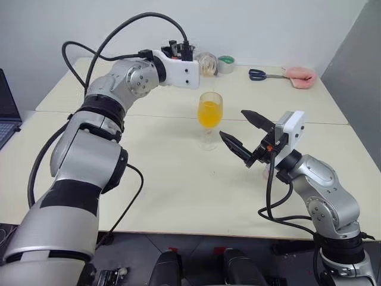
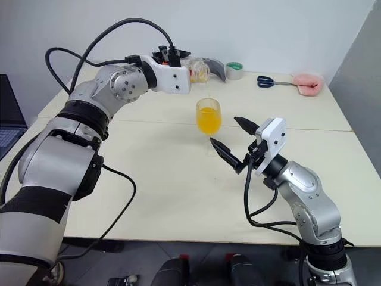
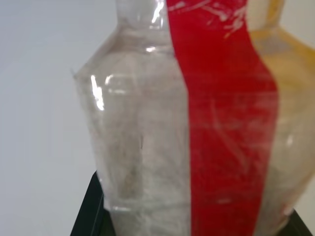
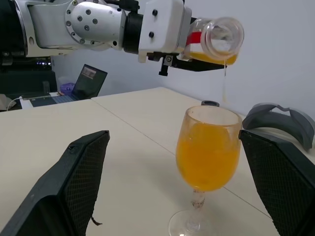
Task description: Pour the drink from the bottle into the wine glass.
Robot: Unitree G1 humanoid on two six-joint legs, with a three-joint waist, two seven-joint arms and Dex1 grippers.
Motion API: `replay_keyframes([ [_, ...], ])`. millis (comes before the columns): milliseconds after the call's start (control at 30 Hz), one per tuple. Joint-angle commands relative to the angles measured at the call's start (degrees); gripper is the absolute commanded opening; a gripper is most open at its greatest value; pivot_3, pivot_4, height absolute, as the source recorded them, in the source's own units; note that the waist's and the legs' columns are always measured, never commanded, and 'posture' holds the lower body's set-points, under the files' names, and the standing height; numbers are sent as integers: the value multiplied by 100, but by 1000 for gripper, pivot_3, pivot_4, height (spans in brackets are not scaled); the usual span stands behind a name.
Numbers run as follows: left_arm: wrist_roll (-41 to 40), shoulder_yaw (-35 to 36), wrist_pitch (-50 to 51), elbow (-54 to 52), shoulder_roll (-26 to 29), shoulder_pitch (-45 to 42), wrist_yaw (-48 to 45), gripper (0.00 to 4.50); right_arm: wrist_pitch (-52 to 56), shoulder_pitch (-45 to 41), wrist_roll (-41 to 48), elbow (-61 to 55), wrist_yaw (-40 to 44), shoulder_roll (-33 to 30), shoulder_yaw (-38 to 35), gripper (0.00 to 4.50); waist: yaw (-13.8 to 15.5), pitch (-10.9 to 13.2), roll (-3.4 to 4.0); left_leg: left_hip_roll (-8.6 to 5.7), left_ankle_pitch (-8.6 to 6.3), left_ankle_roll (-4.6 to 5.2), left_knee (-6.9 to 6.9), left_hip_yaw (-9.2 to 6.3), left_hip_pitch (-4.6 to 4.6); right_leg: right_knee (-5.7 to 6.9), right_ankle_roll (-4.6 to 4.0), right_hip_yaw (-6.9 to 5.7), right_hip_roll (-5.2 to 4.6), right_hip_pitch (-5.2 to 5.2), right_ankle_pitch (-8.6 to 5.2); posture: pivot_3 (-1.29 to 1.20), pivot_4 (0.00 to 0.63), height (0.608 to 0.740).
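The wine glass [image 1: 210, 113] stands mid-table, its bowl mostly full of the orange drink [image 4: 206, 157]. My left gripper [image 4: 196, 51] is shut on the bottle [image 4: 222, 38], held on its side above and just behind the glass. The bottle's open mouth faces outward, and a thin stream of drink [image 4: 225, 83] falls from it toward the glass rim. A little orange liquid lies along the bottle's lower side. The left wrist view shows the clear body and red label strip [image 3: 226, 123] close up. My right gripper [image 1: 233, 124] is open right of the glass, not touching it.
Blue-handled scissors [image 1: 257, 74], a pink cloth-like item [image 1: 300, 77] and a tape roll [image 1: 225, 64] lie at the table's far edge. A grey curved object [image 2: 217, 68] sits behind the bottle. A laptop [image 1: 7, 107] is at the far left.
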Motion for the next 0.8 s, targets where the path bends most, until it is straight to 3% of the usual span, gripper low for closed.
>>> replay_keyframes([
  [33, -1004, 791, 393, -286, -99, 19, -705, 1653, -24, -70, 72, -168, 44, -30, -108, 4500, -1, 0, 0, 0, 0, 0, 6, 0, 0, 4, 0, 1, 0, 0, 0, 0, 150, 740],
  [233, -2356, 1952, 1832, -1123, -211, 592, -1152, 1653, 361, -7, 565, -538, 209, -272, -249, 4500, -17, -1, 1, 4, 0, 1, 32, -1, -1, 20, 1, 2, 3, 1, -1, 0, 150, 740],
  [467, -3364, 3093, 4021, -3107, -188, 2337, -205, 1653, 862, 743, 1447, -1200, 781, -973, -427, 4500, -29, -2, 2, 11, -1, 1, 44, -8, 0, 29, 0, 0, 3, 6, 0, 0, 150, 740],
  [633, -3739, 3412, 4553, -3974, -310, 3143, 106, 1653, 698, 926, 1404, -1069, 986, -1070, -331, 4500, 3, -2, -2, 10, 0, 1, 52, -17, -1, 33, 1, -5, 3, 8, 0, 0, 150, 740],
  [800, -4116, 3562, 4195, -4177, -649, 3982, -92, 1653, 602, 778, 1173, -751, 858, -799, -103, 4500, 11, -9, -3, 6, 0, 1, 53, -18, 6, 32, 2, -5, 1, 18, 1, 0, 150, 740],
])
